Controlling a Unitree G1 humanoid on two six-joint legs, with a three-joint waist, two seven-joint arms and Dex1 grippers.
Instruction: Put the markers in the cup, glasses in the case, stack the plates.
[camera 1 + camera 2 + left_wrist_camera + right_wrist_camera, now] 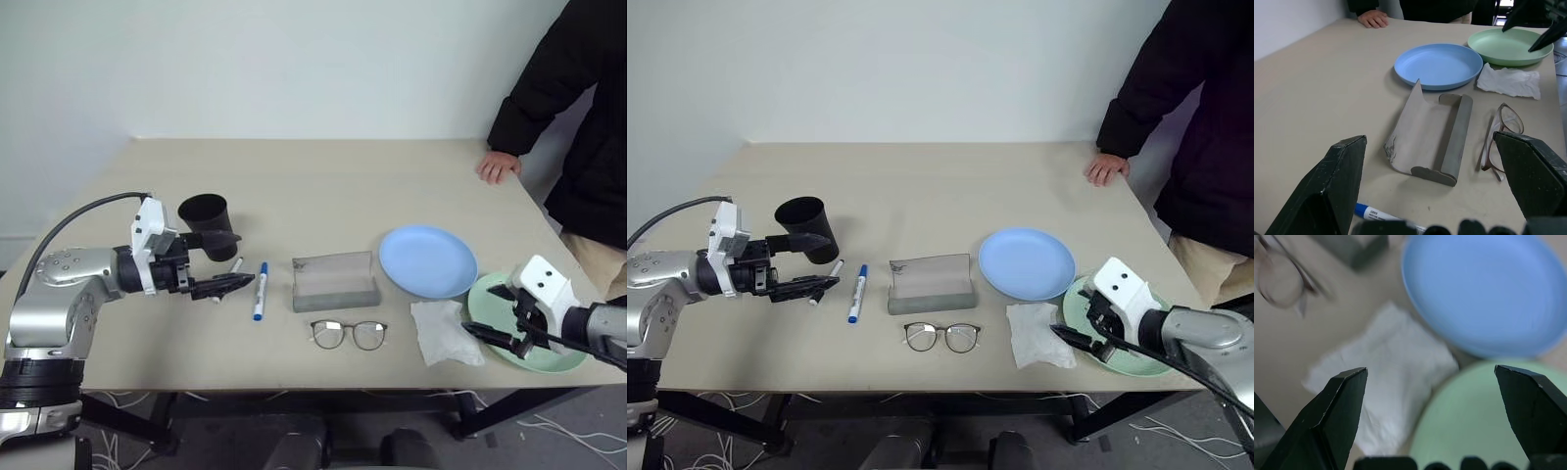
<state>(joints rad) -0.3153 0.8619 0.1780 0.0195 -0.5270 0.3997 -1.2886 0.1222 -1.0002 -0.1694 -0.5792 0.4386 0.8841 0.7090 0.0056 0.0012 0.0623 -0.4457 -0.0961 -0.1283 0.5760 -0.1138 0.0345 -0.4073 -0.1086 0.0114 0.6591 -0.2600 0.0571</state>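
Note:
The black cup (206,217) stands at the table's left. My left gripper (243,259) hovers open just in front of it, its lower finger crossing over a white marker (835,267) whose cap is hidden. A blue-capped marker (261,291) lies right of that. The grey case (335,282) lies open mid-table, with the dark-framed glasses (350,335) in front of it. The light blue plate (428,260) sits to the right, and the light green plate (549,362) is at the front right. My right gripper (480,311) hangs open and empty over the green plate's left rim.
A crumpled white tissue (446,333) lies between the glasses and the green plate. A person in a dark jacket stands at the table's right side, one hand (498,166) resting on the far right corner. The table's far half is bare.

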